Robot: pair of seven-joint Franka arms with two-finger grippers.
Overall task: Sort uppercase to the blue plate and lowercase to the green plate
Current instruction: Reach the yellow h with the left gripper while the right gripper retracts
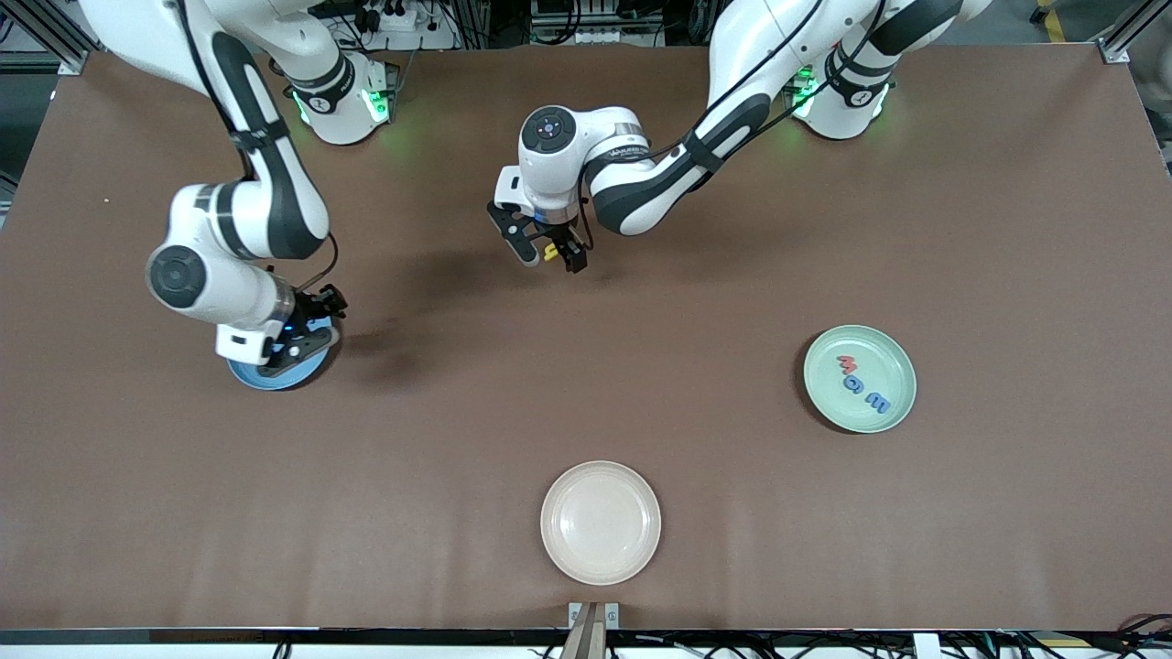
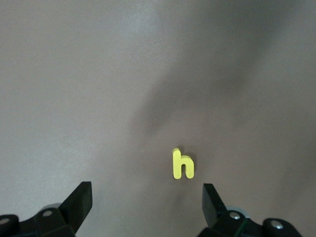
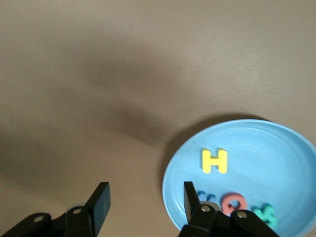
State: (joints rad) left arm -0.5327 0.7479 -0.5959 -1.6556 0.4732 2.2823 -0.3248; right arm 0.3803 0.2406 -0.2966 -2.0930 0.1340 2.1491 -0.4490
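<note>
left gripper point(image 1: 548, 252) wide open, empty, over h point(image 2: 182, 164) lying flat mid-table | right gripper point(image 3: 143, 200) open, empty, over blue plate point(image 3: 276, 148)

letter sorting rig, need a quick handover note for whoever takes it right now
Left pincer: open, empty, over the yellow h, which lies on the bare table, not yet gripped.
Right pincer: open, empty, over the blue plate at the right arm's end.
Done: yellow H, red Q, a teal letter and a blue letter lie in the blue plate. Red w and two blue lowercase letters lie in the green plate.
The cream plate holds nothing.
Left: grip the h and carry it to the green plate.
</note>
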